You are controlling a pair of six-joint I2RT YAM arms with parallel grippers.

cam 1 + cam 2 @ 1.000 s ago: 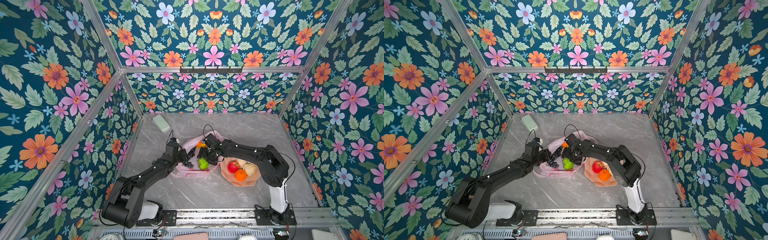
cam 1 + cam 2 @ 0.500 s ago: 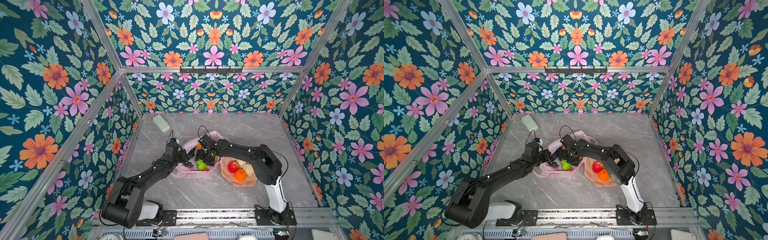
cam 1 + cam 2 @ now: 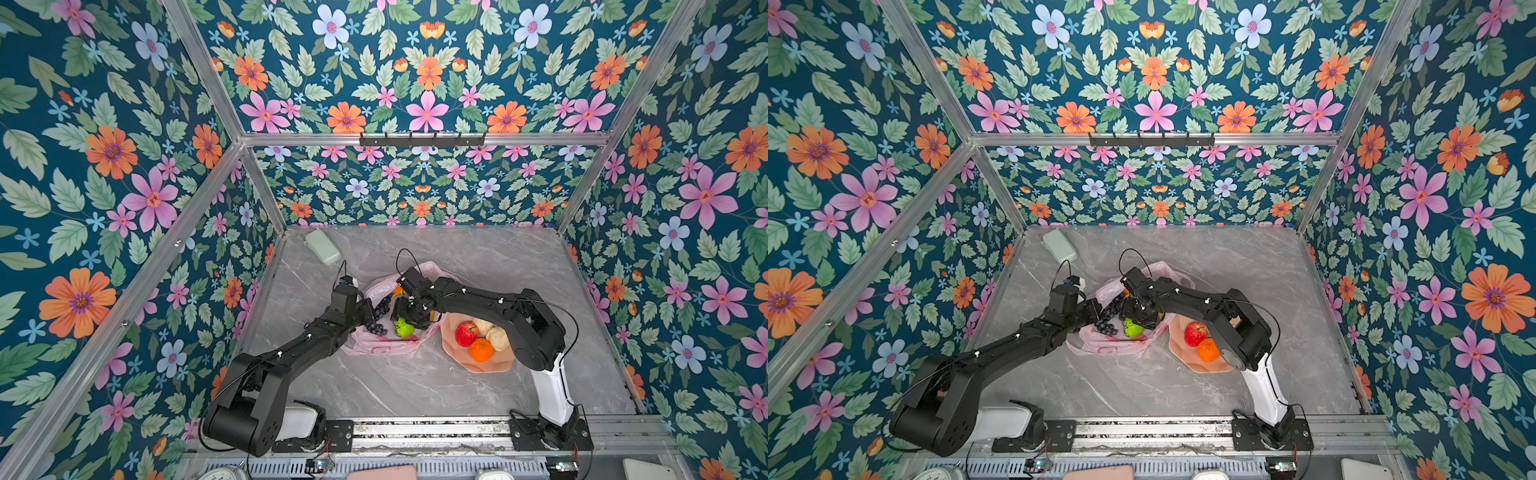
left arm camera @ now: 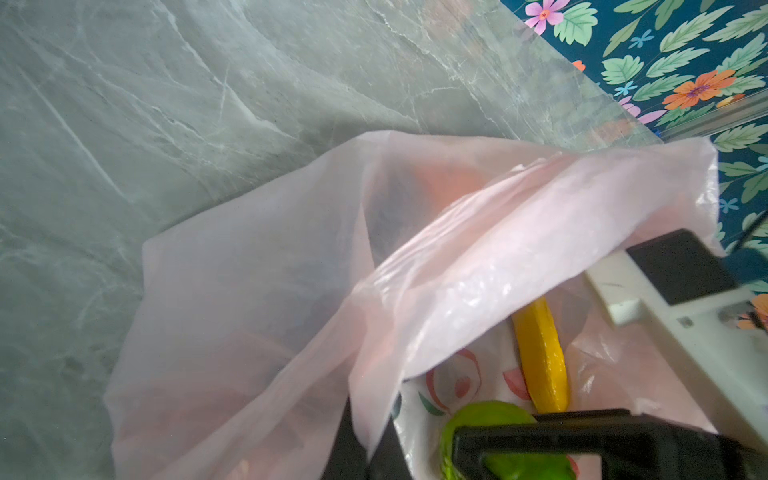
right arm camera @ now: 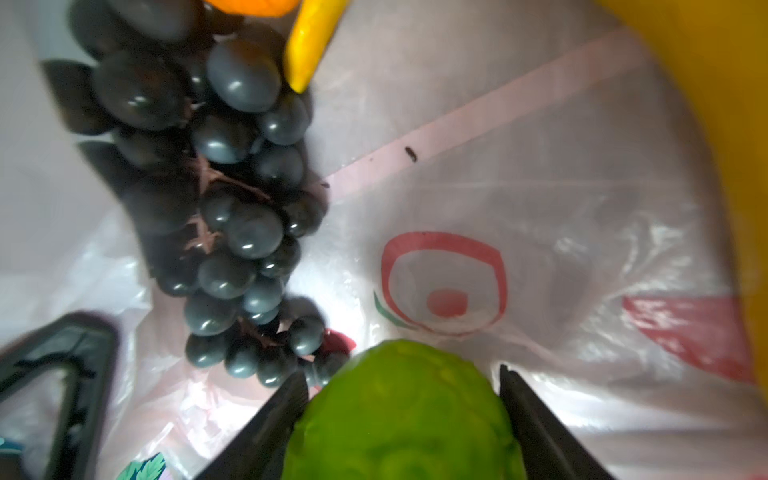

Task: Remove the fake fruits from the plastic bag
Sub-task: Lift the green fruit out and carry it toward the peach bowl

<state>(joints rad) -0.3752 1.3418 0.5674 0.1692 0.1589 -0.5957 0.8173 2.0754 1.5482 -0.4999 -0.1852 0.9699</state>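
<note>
A: Top views, status?
B: Bowl (image 3: 488, 366) has apple (image 3: 466, 333), orange (image 3: 481, 350) and 2 cream lumps (image 3: 498, 338). So 4 out. Bag (image 3: 382, 347) lies just beside bowl, mouth open.
A: Inside?
B: Grapes (image 3: 378, 318) and green fruit (image 3: 403, 329). R gripper (image 3: 411, 320) is right over the green one, L gripper (image 3: 368, 311) at bag's rim.
A: L wrist cam?
B: Film tented up; banana (image 4: 540, 353) and green fruit lie under it. L fingers are pressed together, apparently pinching the rim.
A: R wrist cam?
B: R fingers (image 5: 536, 432) are spread either side of green fruit, v. close. Can't tell if clamped yet. Grapes, banana tip and 2nd orange (image 5: 249, 6) lie beyond. Approx. half done, 4 to go, I'd say.
</note>
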